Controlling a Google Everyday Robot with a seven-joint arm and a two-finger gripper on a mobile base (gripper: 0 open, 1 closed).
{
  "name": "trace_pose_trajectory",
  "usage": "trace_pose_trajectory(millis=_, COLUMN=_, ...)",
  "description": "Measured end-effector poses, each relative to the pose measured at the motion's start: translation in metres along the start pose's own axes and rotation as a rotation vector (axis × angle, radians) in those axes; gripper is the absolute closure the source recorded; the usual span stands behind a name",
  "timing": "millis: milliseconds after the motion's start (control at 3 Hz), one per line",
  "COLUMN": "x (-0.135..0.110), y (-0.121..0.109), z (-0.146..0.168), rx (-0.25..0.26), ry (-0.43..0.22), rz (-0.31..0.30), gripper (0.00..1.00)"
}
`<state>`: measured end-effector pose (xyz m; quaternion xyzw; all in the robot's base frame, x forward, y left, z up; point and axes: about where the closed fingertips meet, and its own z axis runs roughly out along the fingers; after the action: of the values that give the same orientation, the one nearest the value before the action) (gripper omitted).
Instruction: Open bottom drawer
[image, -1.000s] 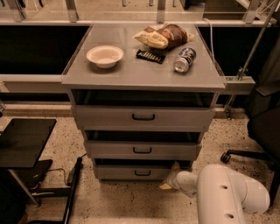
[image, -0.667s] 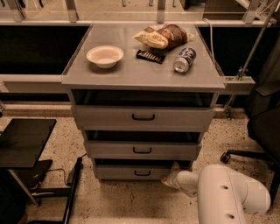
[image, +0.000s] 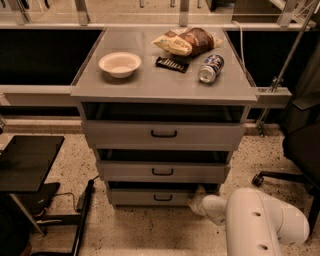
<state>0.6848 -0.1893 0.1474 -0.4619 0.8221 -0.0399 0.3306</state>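
Observation:
The bottom drawer (image: 150, 197) is the lowest and narrowest of three grey drawer fronts, with a small black bar handle (image: 163, 198). A dark gap shows above its front. My gripper (image: 196, 200) is low by the floor at the drawer's right end, at the front corner, on the end of my white arm (image: 260, 225). It is to the right of the handle, not on it.
The mid drawer (image: 162, 171) and top drawer (image: 163, 133) sit above. On the cabinet top are a white bowl (image: 120, 64), a chip bag (image: 187, 41), a dark bar (image: 172, 64) and a can (image: 210, 68). A black stand (image: 27, 162) is left, an office chair (image: 300, 150) right.
My gripper has barely moved at the bottom drawer's right corner. The drawers have not visibly moved.

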Motion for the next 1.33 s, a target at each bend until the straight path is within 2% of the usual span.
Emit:
trace_pose_trajectory(millis=333, x=-0.004, y=-0.003, z=-0.006, rx=0.000, ry=0.000, rz=0.000, gripper=1.00)
trace_pose_trajectory(millis=1333, x=0.000, y=0.004, z=-0.018, rx=0.006, ry=0.000, rz=-0.023, gripper=1.00)
